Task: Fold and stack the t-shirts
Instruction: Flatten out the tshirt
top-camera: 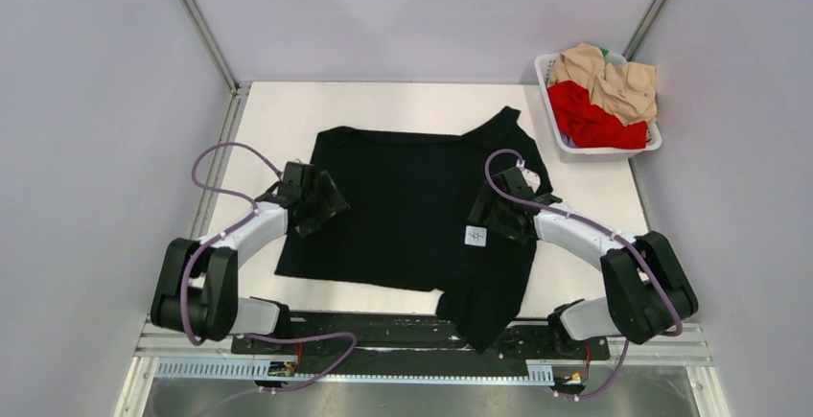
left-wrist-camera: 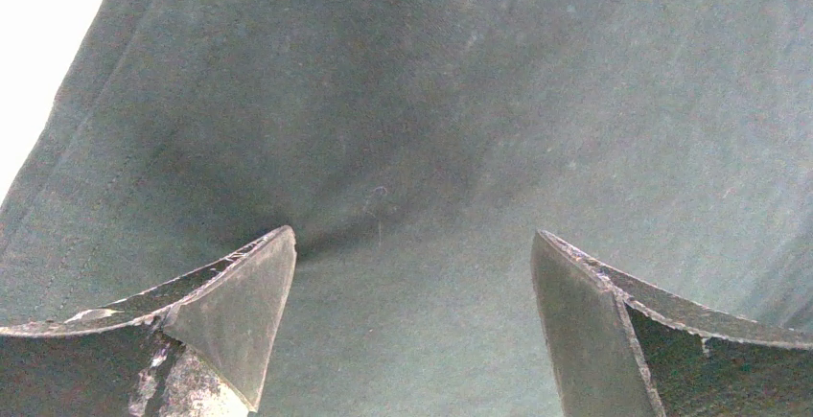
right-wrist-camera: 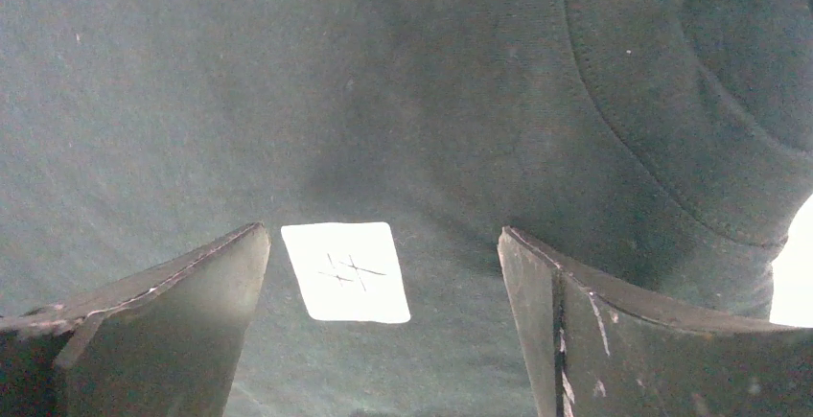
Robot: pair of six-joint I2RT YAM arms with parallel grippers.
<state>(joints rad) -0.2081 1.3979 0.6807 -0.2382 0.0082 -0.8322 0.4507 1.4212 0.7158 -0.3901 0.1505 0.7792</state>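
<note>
Black t-shirt (top-camera: 403,196) lies spread flat in the middle of the table (top-camera: 383,101), turned sideways: hem to the L, collar (right-wrist-camera: 662,139) to the R. One sleeve points toward the far R corner; the other runs off the near edge over the base rail (top-camera: 383,326). Small white tag (top-camera: 476,236) sits on the cloth near the collar end.

L gripper (top-camera: 321,208) is low over the shirt's L part, jaws wide apart, nothing btwn them (wrist cam: plain dark fabric, shirt edge at frame's L). R gripper (top-camera: 499,211) is low over the R part, jaws also spread wide, holding nothing; its wrist cam shows the tag btwn the fingers. Can't tell if any fingertip touches the fabric.

Red t-shirt (top-camera: 590,118) and beige t-shirt (top-camera: 618,81) sit bunched in the white basket (top-camera: 566,146) at the far R corner, beige on top, well apart from both grippers.
</note>
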